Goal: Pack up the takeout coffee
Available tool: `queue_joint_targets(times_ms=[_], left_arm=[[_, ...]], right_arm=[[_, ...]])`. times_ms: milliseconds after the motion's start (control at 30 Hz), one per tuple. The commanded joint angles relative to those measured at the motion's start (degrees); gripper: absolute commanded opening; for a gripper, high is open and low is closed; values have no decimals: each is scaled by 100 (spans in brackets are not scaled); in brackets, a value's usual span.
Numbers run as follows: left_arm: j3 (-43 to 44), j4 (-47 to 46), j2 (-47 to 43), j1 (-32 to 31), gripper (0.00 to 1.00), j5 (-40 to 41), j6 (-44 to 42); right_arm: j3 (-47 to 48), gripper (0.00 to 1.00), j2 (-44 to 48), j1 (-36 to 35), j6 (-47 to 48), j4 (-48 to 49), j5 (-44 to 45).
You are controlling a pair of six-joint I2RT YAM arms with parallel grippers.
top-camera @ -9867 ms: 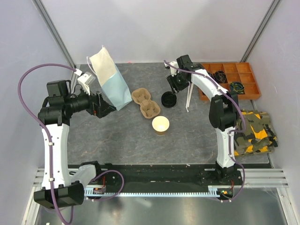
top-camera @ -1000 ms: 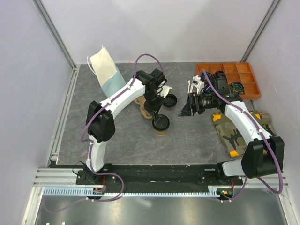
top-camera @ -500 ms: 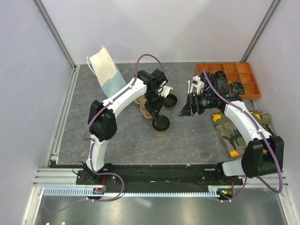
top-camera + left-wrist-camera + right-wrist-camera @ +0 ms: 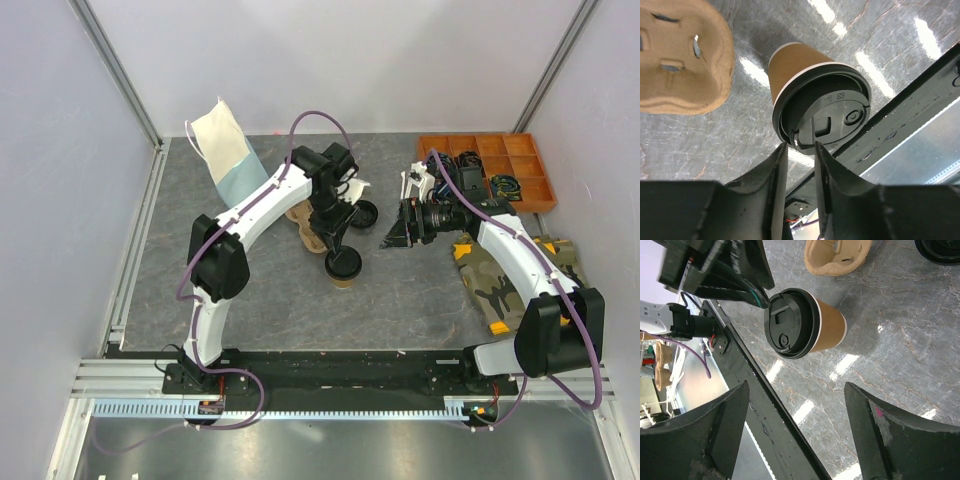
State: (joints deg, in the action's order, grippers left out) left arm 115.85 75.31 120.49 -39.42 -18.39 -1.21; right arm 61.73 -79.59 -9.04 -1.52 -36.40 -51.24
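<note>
Left gripper (image 4: 800,147) is right down at the cup (image 4: 343,266), its two fingers (image 4: 771,170) parted by only a slim gap, and floor shows through that gap. The tips sit at the rim of the black lid (image 4: 832,117). Whether they actually touch it, I cannot tell, but nothing is clamped between them, so call it released. The cup stands upright on the table (image 4: 250,290), lid on top, just beside the carrier (image 4: 680,55), on the carrier's side nearest the arm bases. Right gripper (image 4: 796,385) hangs to the right of the carrier with its jaws spread wide and nothing in them. It points at the cup from the side and is well apart from it. From that wrist view the brown wall and the lid's sip hole are in plain sight between its fingers. A second black lid (image 4: 365,212) lies flat just right of the carrier, and the blue bag (image 4: 228,150) stands up to the carrier's far left.
</note>
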Motion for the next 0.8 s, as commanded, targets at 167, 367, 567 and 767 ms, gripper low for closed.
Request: queue_joint_targets(times_ms=[167,367,567,767], left_arm=[[719,203,-639,329,45,-419,-608],[161,-559,-1877,742,68,-1184,-381],[-3130,-3651,-4478,866,97,-1562,67],[-4903,-4455,-5527,901,100,-2586,710]], right_arm=[[523,93,-100,-10,503,-226,-158],[813,98,40,-10,600,-271,-140],[507,98,154,-98,249,167,-395],[199,98,102,-501,-382,931,-544]])
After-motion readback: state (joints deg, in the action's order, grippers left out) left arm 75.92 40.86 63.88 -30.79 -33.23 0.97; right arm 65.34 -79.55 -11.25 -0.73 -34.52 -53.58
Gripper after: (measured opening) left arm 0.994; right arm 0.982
